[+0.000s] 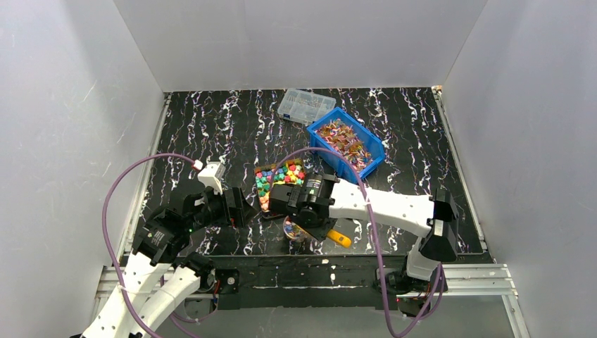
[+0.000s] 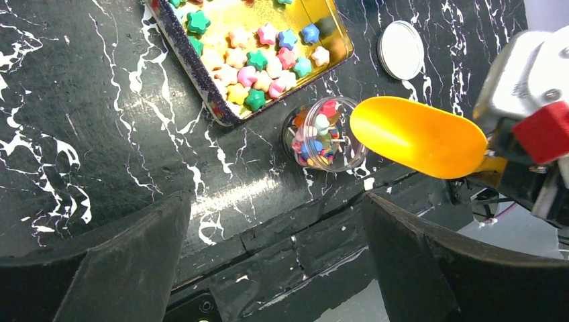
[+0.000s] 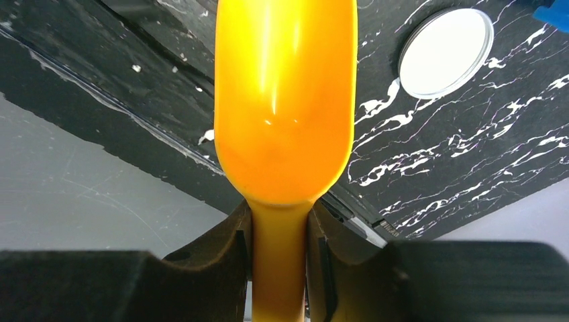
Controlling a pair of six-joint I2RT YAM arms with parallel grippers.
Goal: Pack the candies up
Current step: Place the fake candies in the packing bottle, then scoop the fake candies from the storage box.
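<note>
No text, label, brand, number or sign can be read in any of the 3 views. The wrappers of the candies (image 1: 343,141) in the blue bin (image 1: 371,165) are shown too small for any print to be made out.

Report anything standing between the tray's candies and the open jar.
Nothing visible does. The jar stands off the tray's corner, mouth uncovered, bare table between. The scoop in the right gripper hangs at the jar's other side; the white lid lies apart.
</note>
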